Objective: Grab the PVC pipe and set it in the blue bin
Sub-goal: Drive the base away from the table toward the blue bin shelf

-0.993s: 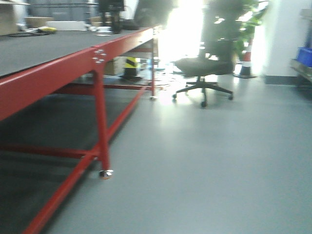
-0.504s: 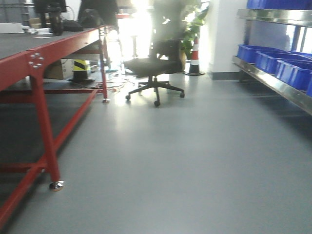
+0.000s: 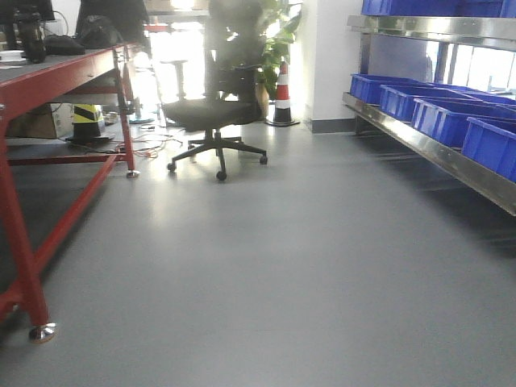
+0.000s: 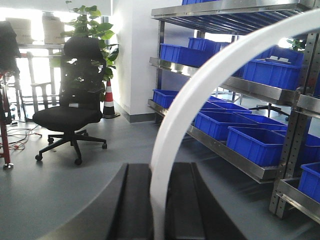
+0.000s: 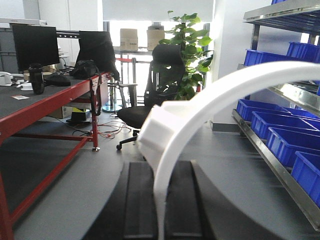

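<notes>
The PVC pipe (image 5: 215,95) is a white, tightly curved half-ring with a squared tab (image 5: 159,131) at its end. It rises up and to the right out of my right gripper (image 5: 161,167), which is shut on its lower end. My left gripper (image 4: 159,170) is shut on a second white curved arc (image 4: 200,85), which sweeps up towards the top right. Blue bins (image 3: 439,113) stand in rows on a steel rack at the right, also showing as blue bins (image 4: 255,142) and blue bins (image 5: 280,140) in the wrist views. Neither gripper shows in the front view.
A red-framed table (image 3: 72,68) runs along the left, with its leg (image 3: 24,266) close by. A black office chair (image 3: 211,117) stands mid-floor and a traffic cone (image 3: 282,93) is behind it. The steel rack (image 3: 435,157) juts out low on the right. Grey floor lies between.
The front view has swung to the right. The red table has slid off to the left, and the rack of blue bins has come into view on the right.
</notes>
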`<state>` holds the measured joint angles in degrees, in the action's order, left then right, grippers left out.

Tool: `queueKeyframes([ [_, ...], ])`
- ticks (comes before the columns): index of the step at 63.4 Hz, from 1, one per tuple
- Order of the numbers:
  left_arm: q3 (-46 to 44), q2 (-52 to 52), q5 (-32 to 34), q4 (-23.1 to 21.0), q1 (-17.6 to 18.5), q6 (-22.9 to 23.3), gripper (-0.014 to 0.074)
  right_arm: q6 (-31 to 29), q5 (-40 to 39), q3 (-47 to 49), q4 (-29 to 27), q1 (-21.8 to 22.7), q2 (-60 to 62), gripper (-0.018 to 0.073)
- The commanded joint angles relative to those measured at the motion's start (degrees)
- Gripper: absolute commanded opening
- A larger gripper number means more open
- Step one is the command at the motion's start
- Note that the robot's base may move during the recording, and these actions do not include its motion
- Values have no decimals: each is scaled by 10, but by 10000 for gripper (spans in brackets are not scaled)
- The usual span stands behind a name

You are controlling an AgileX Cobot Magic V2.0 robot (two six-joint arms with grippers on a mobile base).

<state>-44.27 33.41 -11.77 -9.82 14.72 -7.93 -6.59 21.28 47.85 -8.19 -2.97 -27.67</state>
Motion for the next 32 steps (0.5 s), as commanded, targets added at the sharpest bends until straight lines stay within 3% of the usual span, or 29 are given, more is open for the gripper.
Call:
queueKeyframes([
  [1, -2, -2, 12, -1, 4, 0, -111, -3, -16, 0, 1, -1, 3, -161],
  [32, -2, -2, 12, -1, 4, 0, -111, -3, -16, 0, 1, -1, 3, -161],
])
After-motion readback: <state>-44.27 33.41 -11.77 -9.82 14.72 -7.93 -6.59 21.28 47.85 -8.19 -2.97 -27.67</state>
